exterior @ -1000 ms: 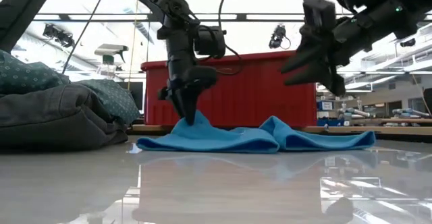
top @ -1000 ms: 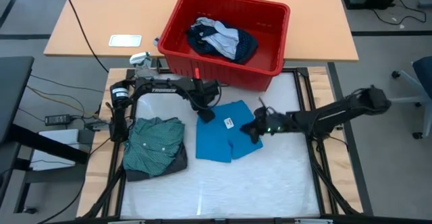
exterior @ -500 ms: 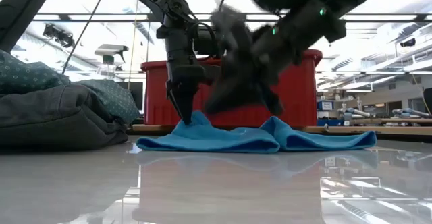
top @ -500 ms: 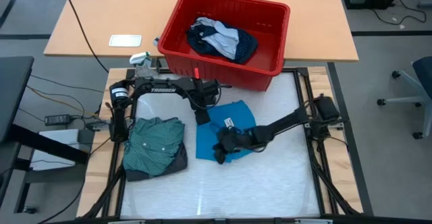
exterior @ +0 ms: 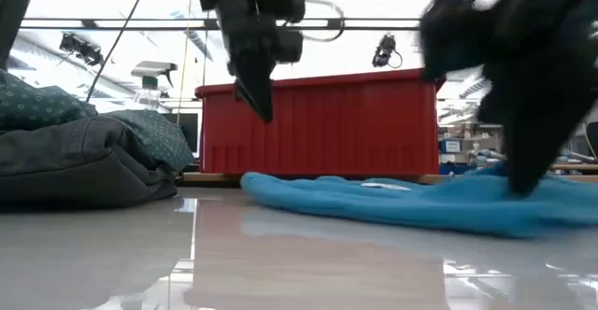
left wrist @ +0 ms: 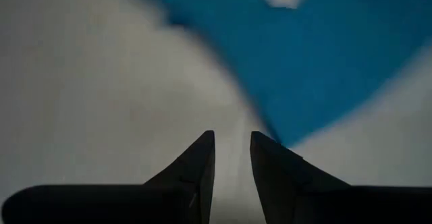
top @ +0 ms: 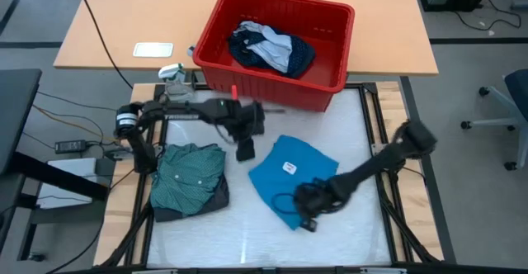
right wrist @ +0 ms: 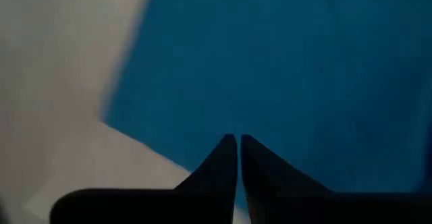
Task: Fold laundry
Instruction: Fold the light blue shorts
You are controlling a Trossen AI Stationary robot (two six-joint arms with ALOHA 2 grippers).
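- Far left on the table (top: 346,154), I saw the folded teal-green shirt (top: 191,173) lying on the dark grey piece (top: 216,200), the stack close to the table's left edge.
- My left gripper (top: 245,149) hung above the table just right of that stack and clear of the blue cloth; in its wrist view the fingers (left wrist: 196,166) stood nearly together with a thin gap and nothing between them.
- The strip of bare table between the stack and the small bright blue piece (top: 293,175) was narrow, and the left gripper hung over it.
- The small bright blue piece lay flat near the table's middle, turned so one corner pointed toward the near edge, its white tag (top: 289,167) facing up.
- My right gripper (top: 307,214) was down at that near corner, and its fingers (right wrist: 219,163) were pressed closed against the blue cloth; I could not tell whether any fabric was pinched.
- Open table lay along the near edge and to the right of the blue piece, crossed only by the right arm.
- Behind the table, the red bin (top: 330,26) held the navy dotted piece (top: 301,55) and the whitish piece (top: 262,47).
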